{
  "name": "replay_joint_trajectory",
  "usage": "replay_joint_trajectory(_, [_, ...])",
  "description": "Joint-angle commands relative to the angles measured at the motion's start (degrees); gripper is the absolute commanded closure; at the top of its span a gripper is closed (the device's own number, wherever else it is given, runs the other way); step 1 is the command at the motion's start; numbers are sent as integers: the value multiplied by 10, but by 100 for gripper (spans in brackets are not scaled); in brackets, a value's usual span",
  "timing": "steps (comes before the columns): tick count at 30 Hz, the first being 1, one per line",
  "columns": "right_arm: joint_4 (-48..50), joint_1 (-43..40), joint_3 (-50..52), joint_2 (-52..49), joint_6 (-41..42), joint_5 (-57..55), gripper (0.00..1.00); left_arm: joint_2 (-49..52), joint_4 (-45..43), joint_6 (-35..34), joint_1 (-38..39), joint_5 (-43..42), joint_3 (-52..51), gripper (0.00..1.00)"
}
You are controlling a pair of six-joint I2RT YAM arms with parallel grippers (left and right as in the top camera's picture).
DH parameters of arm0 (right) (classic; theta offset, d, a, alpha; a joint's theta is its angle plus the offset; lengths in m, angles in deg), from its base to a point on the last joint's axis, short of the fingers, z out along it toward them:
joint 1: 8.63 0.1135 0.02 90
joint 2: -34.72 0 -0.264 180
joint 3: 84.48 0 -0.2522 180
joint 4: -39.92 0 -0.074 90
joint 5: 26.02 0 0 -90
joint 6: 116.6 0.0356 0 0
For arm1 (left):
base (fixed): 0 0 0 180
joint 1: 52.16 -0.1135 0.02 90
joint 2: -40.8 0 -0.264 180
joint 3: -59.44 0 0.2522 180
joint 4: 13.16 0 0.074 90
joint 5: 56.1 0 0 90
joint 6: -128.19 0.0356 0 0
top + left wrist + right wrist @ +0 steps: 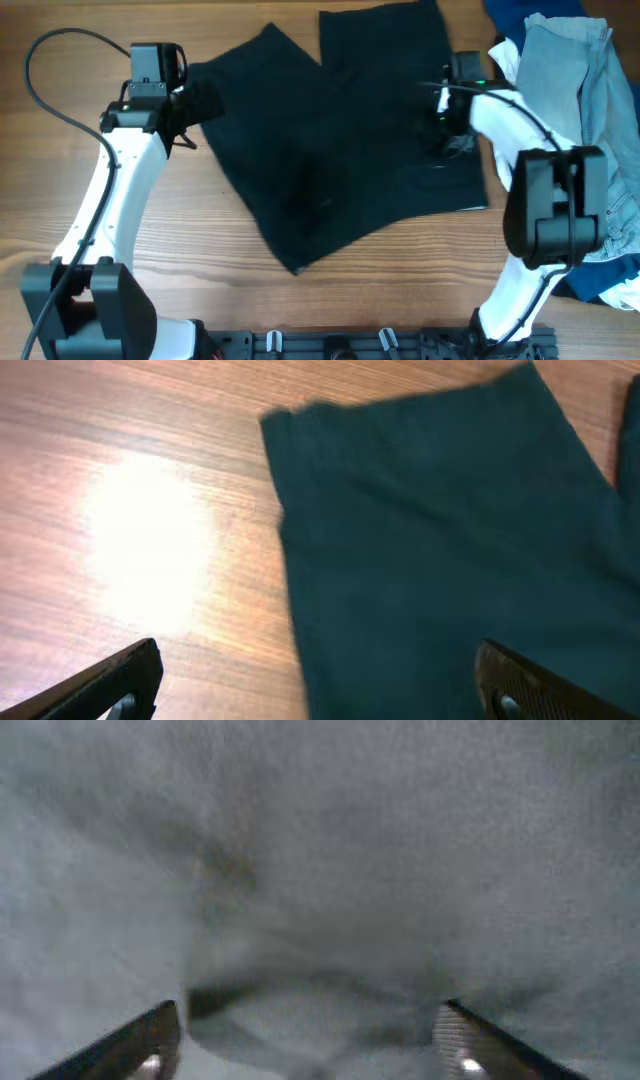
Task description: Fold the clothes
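Note:
Black shorts [330, 140] lie spread flat in the middle of the wooden table, two legs pointing to the far side. My left gripper [190, 105] is open over the shorts' left edge; in the left wrist view the dark fabric [450, 550] fills the right half, its edge between my open fingers [320, 685]. My right gripper [445, 125] is low over the shorts' right part. In the right wrist view its fingers [310, 1045] are open, close above blurred grey fabric [330, 870].
A pile of other clothes lies at the right edge: light-blue jeans [590, 90], a white piece [508, 60] and navy fabric [515, 12]. Bare wood table [120, 280] shows left and front of the shorts.

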Motion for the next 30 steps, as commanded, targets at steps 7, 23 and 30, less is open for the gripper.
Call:
replay_joint_trajectory(7, [-153, 11, -217, 21, -72, 63, 2, 197, -164, 15, -4, -62, 2, 0])
replay_joint_trajectory(23, [-194, 31, -237, 35, -81, 63, 2, 245, -122, -49, -40, 41, 2, 96])
replay_joint_trajectory(30, [-169, 69, -235, 30, -85, 63, 2, 224, 107, -90, -150, 42, 2, 96])
